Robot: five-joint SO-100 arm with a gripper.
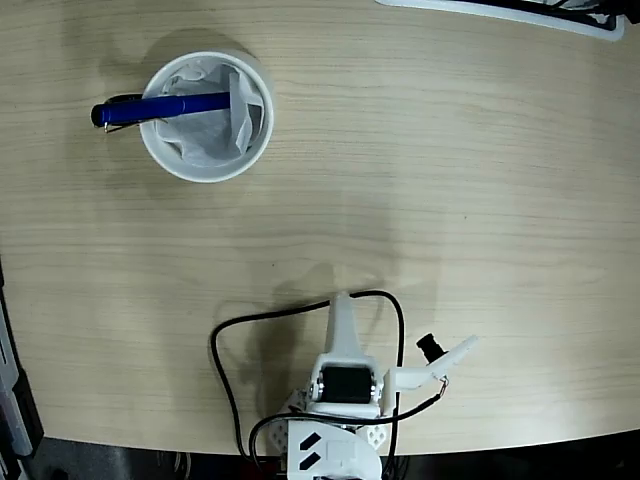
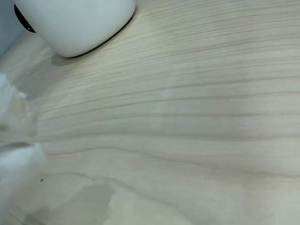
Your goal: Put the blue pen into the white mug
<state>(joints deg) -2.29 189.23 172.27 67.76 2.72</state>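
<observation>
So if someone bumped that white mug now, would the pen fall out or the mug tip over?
The white mug looks squat and wide, so it would probably slide rather than tip. The blue pen leans across the rim with one end overhanging, so a hard knock might lever it out. The crumpled paper lining may help hold it.

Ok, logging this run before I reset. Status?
Claw nearly closed, empty, pulled back near base. Blue pen in white mug, clip end over rim. Nothing in the way.

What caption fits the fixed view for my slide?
Blue pen resting in the white mug, one end over the rim; gripper nearly closed, retracted near the table's edge.
</observation>
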